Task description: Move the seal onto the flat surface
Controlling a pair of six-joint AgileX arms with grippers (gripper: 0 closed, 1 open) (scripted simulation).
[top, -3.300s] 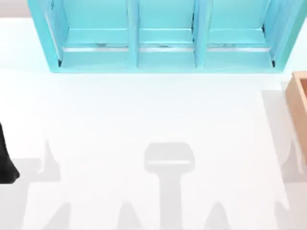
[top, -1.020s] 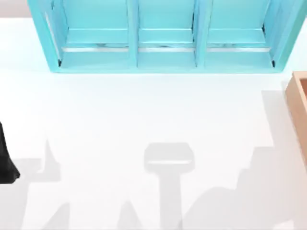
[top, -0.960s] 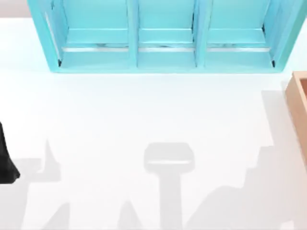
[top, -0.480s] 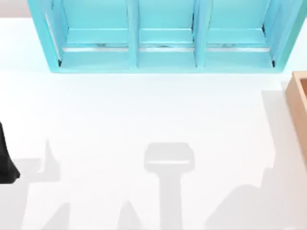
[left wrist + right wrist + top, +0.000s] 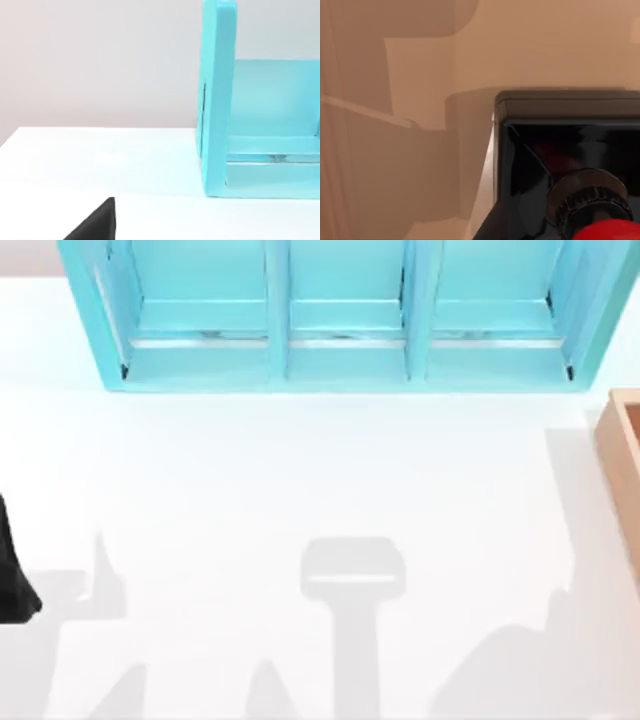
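White tabletop (image 5: 300, 480) lies bare; your right pincer hangs inside the box (image 5: 395, 125), seal (image 5: 570, 165) directly below, knob up. Finger spread: can't tell.

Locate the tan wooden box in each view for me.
Top view: tan wooden box at the right edge, cut by the frame.
Right wrist view: its tan walls behind the seal.
Left wrist view: turquoise shelf unit on the white tabletop.
Shared landmark: the shelf unit, along the top view's far side too.
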